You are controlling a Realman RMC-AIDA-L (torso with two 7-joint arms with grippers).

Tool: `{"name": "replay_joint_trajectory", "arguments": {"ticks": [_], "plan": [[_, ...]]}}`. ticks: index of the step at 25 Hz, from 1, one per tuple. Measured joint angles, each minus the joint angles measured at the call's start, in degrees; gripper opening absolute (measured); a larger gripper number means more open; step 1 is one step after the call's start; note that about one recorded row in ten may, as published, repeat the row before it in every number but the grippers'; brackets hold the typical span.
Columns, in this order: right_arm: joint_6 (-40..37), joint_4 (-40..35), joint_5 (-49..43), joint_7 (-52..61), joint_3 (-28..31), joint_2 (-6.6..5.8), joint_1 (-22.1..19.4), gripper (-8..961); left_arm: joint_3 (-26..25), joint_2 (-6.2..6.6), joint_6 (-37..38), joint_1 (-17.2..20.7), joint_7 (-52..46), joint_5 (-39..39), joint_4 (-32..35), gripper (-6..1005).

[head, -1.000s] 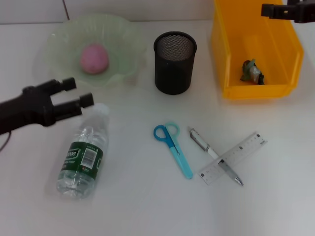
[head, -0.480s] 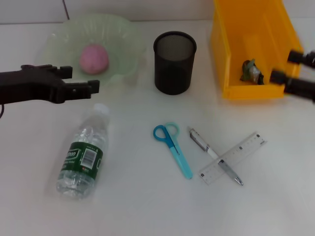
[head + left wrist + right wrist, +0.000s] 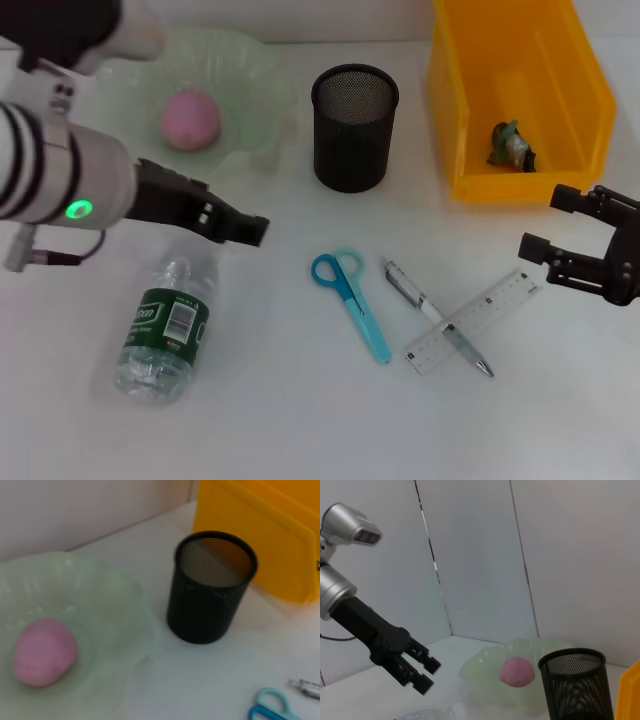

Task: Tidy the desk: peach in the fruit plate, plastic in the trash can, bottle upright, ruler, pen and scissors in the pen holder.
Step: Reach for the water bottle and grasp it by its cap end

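Observation:
The clear bottle [image 3: 165, 328] with a green label lies on its side at the front left. My left gripper [image 3: 238, 226] hovers open just above and right of its cap; the right wrist view shows the left gripper [image 3: 422, 674] with its fingers apart. The pink peach [image 3: 190, 120] rests in the pale green fruit plate [image 3: 255, 75]. Crumpled plastic [image 3: 512, 145] lies in the yellow trash bin [image 3: 590, 110]. Blue scissors [image 3: 352, 302], a pen [image 3: 408, 290] and a clear ruler [image 3: 500, 300] crossing it lie in front of the black mesh pen holder [image 3: 355, 128]. My right gripper [image 3: 548, 222] is open, just right of the ruler's far end.
The left wrist view looks onto the fruit plate [image 3: 120, 595], peach [image 3: 44, 652], pen holder [image 3: 212, 587] and bin [image 3: 260, 525]. A white wall runs behind the desk. Bare tabletop stretches along the front edge.
My left arm swung in to the right and its gripper now sits by the bottle's cap. My right gripper came down from over the bin to hover above the table beside the ruler.

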Motion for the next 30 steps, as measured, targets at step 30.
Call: {"name": "replay_joint_trajectory", "arguments": {"ticks": [30], "plan": [[-0.4, 4.0, -0.3, 0.0, 1.6, -0.1, 1.6, 826, -8.6, 0.25, -11.1, -10.3, -0.1, -1.7, -30.0, 761]]}}
